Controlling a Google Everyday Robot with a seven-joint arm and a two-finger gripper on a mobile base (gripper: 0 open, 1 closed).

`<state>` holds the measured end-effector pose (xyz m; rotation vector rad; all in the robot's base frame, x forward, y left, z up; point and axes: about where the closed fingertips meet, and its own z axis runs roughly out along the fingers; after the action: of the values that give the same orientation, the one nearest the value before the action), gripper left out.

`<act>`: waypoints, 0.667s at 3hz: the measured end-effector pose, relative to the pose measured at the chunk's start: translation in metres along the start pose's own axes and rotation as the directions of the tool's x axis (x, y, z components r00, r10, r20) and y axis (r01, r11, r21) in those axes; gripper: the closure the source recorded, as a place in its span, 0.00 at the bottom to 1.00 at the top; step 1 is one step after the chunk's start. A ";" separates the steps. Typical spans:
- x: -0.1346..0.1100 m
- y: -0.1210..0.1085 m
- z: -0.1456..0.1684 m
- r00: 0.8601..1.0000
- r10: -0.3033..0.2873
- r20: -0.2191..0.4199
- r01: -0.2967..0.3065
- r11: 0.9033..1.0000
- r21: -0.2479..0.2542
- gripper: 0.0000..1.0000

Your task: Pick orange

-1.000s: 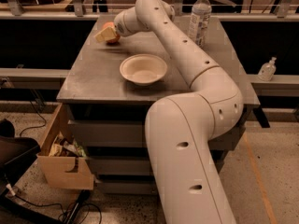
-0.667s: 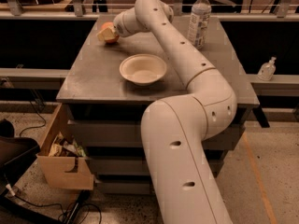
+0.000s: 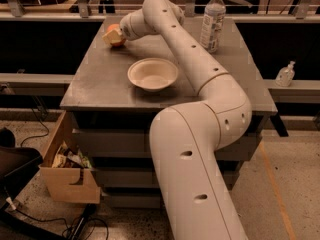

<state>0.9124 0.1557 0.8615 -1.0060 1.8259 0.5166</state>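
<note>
The orange [image 3: 117, 29] is at the far left corner of the grey table [image 3: 100, 81], between the cream fingers of my gripper. My gripper [image 3: 113, 36] reaches across the table from the right and is shut on the orange, which still rests on the tabletop. Most of the fruit is hidden by the fingers; only its top and right side show.
A shallow white bowl [image 3: 152, 74] sits mid-table, under my forearm's left side. A clear water bottle [image 3: 212, 20] stands at the far right. An open cardboard box stands at the lower left. A small pump bottle [image 3: 285, 75] stands on the right ledge.
My gripper has closed on the orange. The bowl and bottle have stayed put.
</note>
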 end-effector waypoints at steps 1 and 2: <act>0.001 0.001 0.002 1.000 0.000 -0.002 0.000 1.000 -0.003 1.00; -0.018 0.001 -0.016 0.999 -0.008 0.041 0.009 1.000 -0.018 1.00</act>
<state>0.9068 0.1524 0.8841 -1.0081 1.7827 0.5456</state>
